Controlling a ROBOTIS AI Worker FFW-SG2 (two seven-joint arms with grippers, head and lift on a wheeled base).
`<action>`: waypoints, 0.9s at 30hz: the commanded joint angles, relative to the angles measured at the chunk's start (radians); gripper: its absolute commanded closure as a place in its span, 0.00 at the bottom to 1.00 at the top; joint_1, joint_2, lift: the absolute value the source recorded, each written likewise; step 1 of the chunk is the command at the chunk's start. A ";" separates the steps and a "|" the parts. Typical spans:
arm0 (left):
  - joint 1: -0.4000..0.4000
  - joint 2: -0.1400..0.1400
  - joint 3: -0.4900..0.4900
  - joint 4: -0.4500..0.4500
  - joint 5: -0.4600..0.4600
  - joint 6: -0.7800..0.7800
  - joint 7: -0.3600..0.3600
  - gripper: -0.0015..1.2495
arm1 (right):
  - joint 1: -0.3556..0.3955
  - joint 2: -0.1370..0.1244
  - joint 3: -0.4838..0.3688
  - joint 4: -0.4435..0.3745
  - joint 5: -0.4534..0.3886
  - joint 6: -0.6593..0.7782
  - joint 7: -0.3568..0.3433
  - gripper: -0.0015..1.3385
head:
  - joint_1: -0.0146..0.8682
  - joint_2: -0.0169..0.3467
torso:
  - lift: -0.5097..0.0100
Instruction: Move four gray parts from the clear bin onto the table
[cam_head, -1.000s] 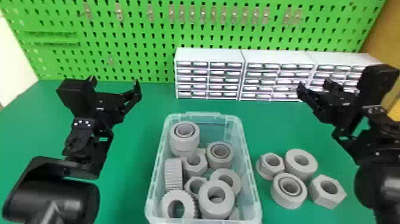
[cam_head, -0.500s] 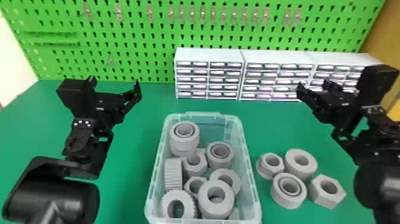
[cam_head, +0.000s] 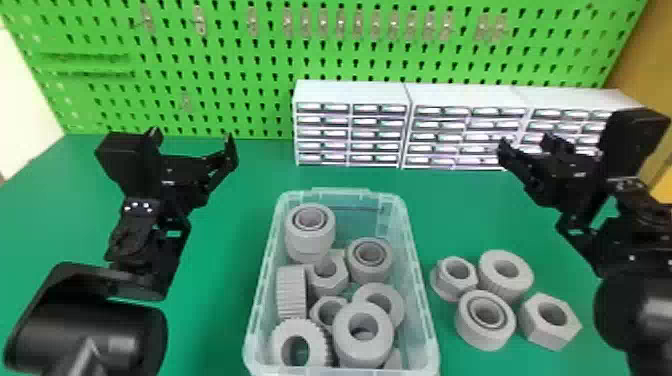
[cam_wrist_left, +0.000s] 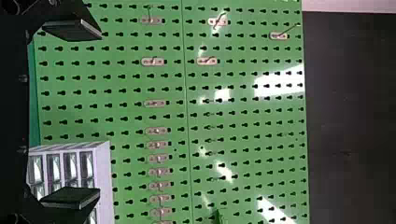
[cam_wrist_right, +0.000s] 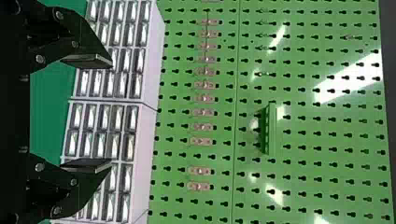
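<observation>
Clear bin (cam_head: 340, 192): stands on the green bench (cam_head: 215, 305), loaded with more gray parts (cam_head: 362, 345), round and six-sided, some stacked or leaning together.

Flanged nut (cam_head: 450, 287): rests on the bench to the right of the clear bin, just beside the ribbed ring (cam_head: 510, 286).

Lined ring (cam_head: 482, 338): sits nearer the robot, close to the hex nut (cam_head: 542, 331), completing a cluster of four outside the clear bin.

Left end effector (cam_wrist_left: 100, 113): hangs spread and empty over the far left of the bench, facing the pegboard (cam_wrist_left: 243, 140).

Right end effector (cam_wrist_right: 111, 113): hangs spread and empty on the opposite side, before the white drawers (cam_wrist_right: 149, 130).

Weight and feel: likely light to moderate, stiff, hardly fragile, to judge by the look of molded plastic.

Best hold, nuts: pinch across two opposite flats, above the collar on the flanged nut.

Best hold, rings: clamp across the outer wall at mid-height; expect better bite on the ribs, possible rolling or slipping on smooth curves.

Count: appears met at four, calling for no further lift.

Risk: could nudge the close-set cluster with any low sweep.
</observation>
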 joint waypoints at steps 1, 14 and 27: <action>0.000 0.000 0.000 0.000 0.000 0.000 0.000 0.09 | 0.000 0.000 0.000 0.000 0.000 0.000 0.000 0.38 | 0.78 0.14 | 0.89; 0.003 0.000 0.001 0.000 0.000 0.000 0.000 0.09 | 0.001 -0.003 0.003 -0.001 -0.003 0.000 0.000 0.38 | 0.78 0.14 | 0.89; 0.000 0.002 0.001 0.000 0.002 0.000 -0.001 0.09 | 0.003 -0.011 0.006 -0.001 -0.006 0.000 0.000 0.38 | 0.78 0.14 | 0.89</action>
